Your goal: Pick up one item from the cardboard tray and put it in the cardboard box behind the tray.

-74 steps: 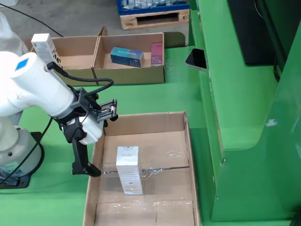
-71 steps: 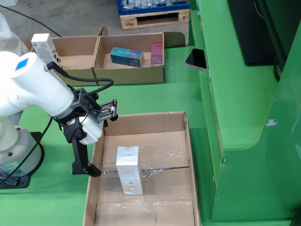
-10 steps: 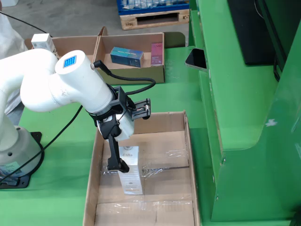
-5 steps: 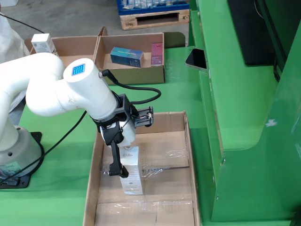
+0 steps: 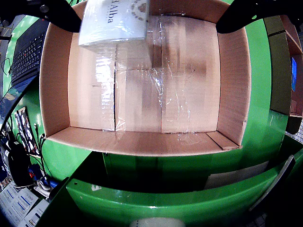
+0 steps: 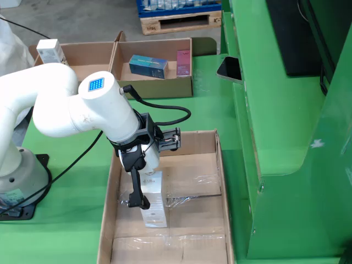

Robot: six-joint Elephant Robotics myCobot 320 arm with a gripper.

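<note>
A white carton (image 6: 154, 208) lettered "Alba" (image 5: 113, 21) lies in the cardboard tray (image 6: 212, 165), left of its middle in the fixed view. My gripper (image 6: 145, 191) hangs over the carton's far end, open. One black finger (image 6: 137, 192) stands at the carton's left side; the other is hidden behind the wrist. In the wrist view the two fingertips (image 5: 57, 12) show at the top corners, wide apart, with the carton between them and close to the left one. The gripper (image 5: 151, 9) holds nothing.
Two cardboard boxes stand behind the tray: the left one (image 6: 82, 66) has a white carton (image 6: 49, 51) at its corner, the right one (image 6: 154, 82) holds a blue box (image 6: 148, 66) and a pink item (image 6: 183, 62). A phone (image 6: 230, 69) lies on the green ledge; a green frame (image 6: 286, 165) walls the right side.
The arm has swung right from outside the tray's left wall to above the white carton, and over the last second it shifted slightly right and lower. The carton has not moved.
</note>
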